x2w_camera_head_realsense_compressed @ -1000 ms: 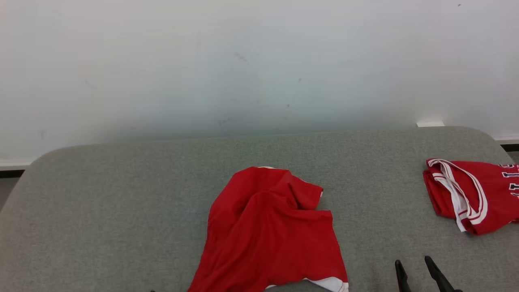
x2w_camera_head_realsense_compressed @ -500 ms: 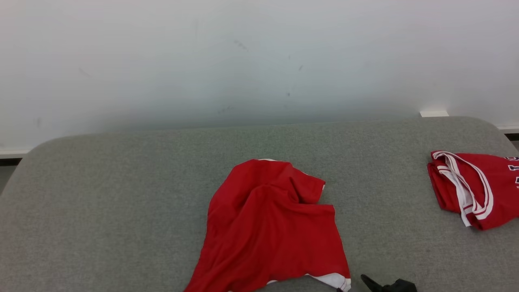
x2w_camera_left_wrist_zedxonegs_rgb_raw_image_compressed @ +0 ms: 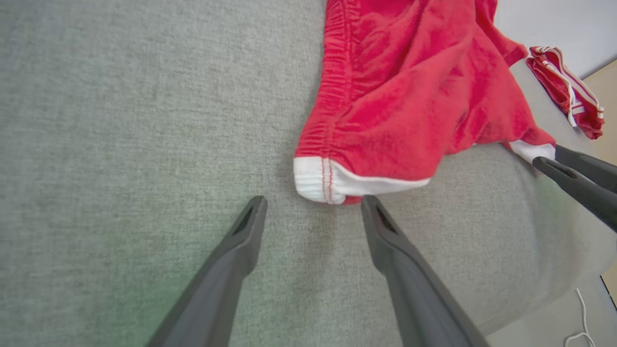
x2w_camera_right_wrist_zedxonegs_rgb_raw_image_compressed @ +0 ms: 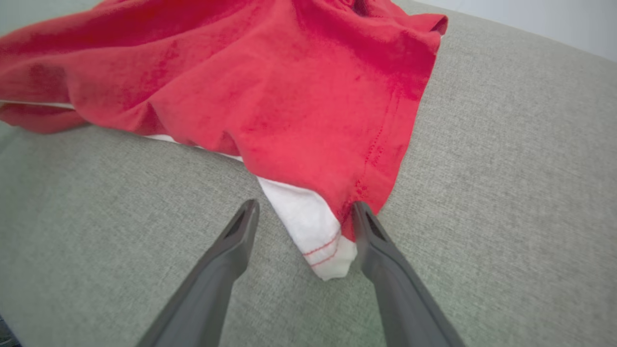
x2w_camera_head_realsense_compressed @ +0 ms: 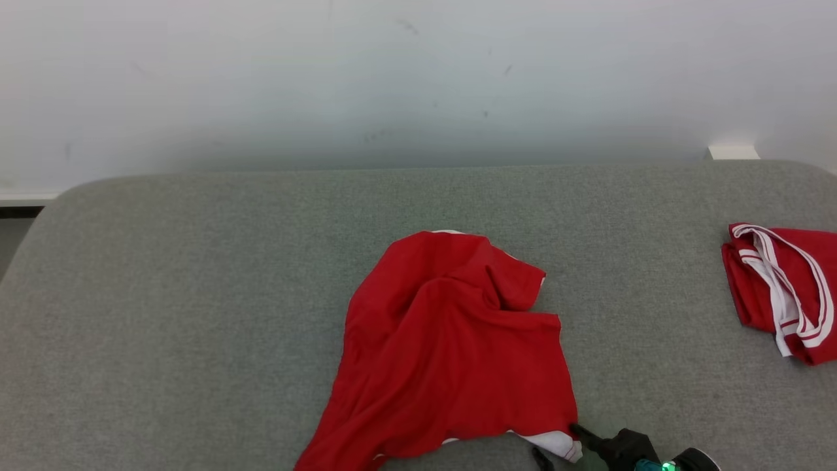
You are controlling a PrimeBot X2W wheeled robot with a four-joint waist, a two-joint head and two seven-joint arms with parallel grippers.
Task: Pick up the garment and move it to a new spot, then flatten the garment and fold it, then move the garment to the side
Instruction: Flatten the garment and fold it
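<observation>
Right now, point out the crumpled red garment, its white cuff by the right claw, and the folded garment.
crumpled red garment (x2w_camera_head_realsense_compressed: 451, 347): head view, middle of the cloth.
white cuff (x2w_camera_right_wrist_zedxonegs_rgb_raw_image_compressed: 313, 231): right wrist view, centre of white band.
folded garment (x2w_camera_head_realsense_compressed: 745, 294): head view, red left edge.

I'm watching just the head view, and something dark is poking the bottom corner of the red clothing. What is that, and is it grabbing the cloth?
Observer: That's the right hand. Its wrist view shows its two fingers spread open, with the garment's white corner lying between them, not pinched.
Operator: Is there another hand somewhere?
Observer: Yes. The left wrist view shows the left hand, also open, its tips at the edge of a white-banded hem at another corner of the garment.
Operator: So nothing is lifted?
Observer: No. In both wrist views the cloth lies on the grey padded surface.
</observation>
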